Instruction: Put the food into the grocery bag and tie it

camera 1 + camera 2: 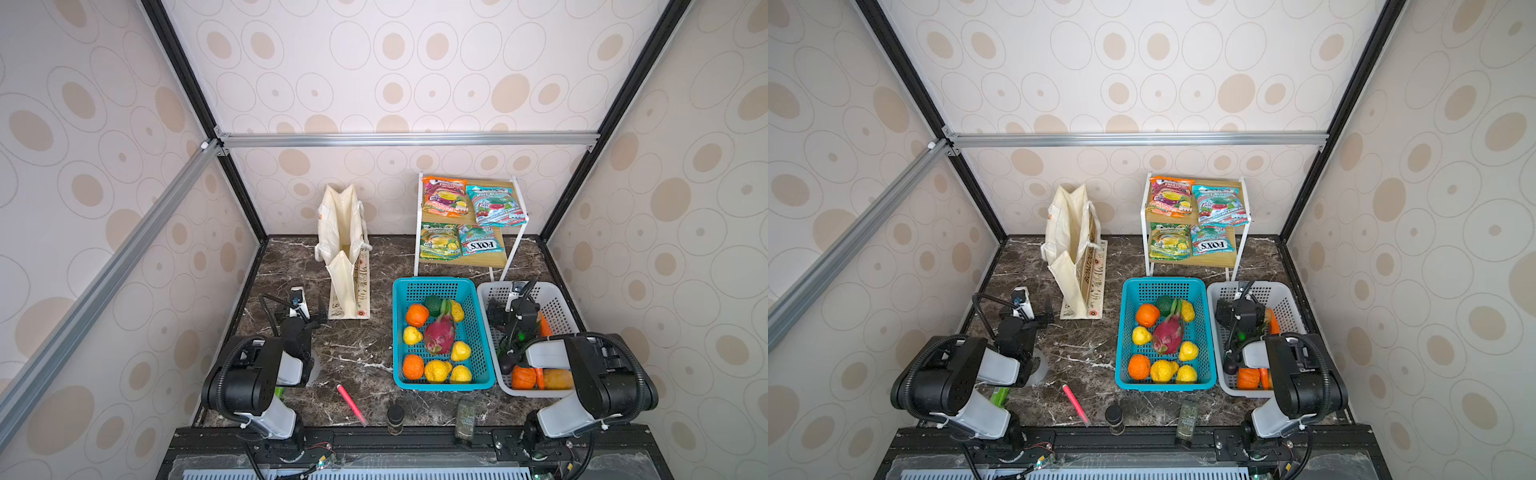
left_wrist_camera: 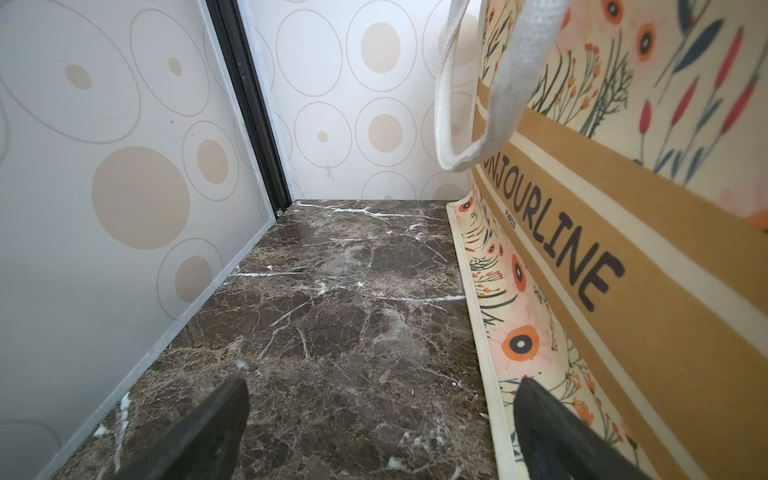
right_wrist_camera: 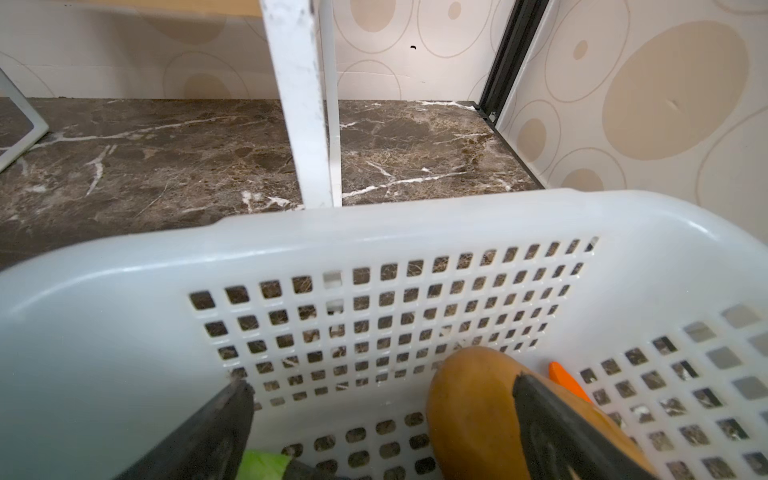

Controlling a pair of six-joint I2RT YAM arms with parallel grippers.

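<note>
The cream grocery bag (image 1: 345, 249) (image 1: 1073, 249) stands upright and open at the back left; its tan band shows in the left wrist view (image 2: 623, 257). My left gripper (image 1: 305, 311) (image 2: 382, 419) hangs open low over the marble beside the bag's near bottom corner, holding nothing. A pink dragon fruit (image 1: 439, 334) and yellow citrus (image 1: 436, 370) lie in the turquoise basket (image 1: 395, 332). Candy packets (image 1: 444, 197) lie on the shelf. My right gripper (image 1: 515, 316) (image 3: 382, 419) is open inside the white basket (image 3: 374, 224), one finger against a tan vegetable (image 3: 469, 415).
A two-tier white shelf (image 1: 514, 245) stands at the back right behind the baskets. Near the front edge lie a pink pen (image 1: 351, 403) and two dark jars (image 1: 395, 417) (image 1: 467, 419). A green bar (image 1: 279, 390) peeks from under the left arm. The white basket also holds an orange pumpkin (image 1: 523, 377).
</note>
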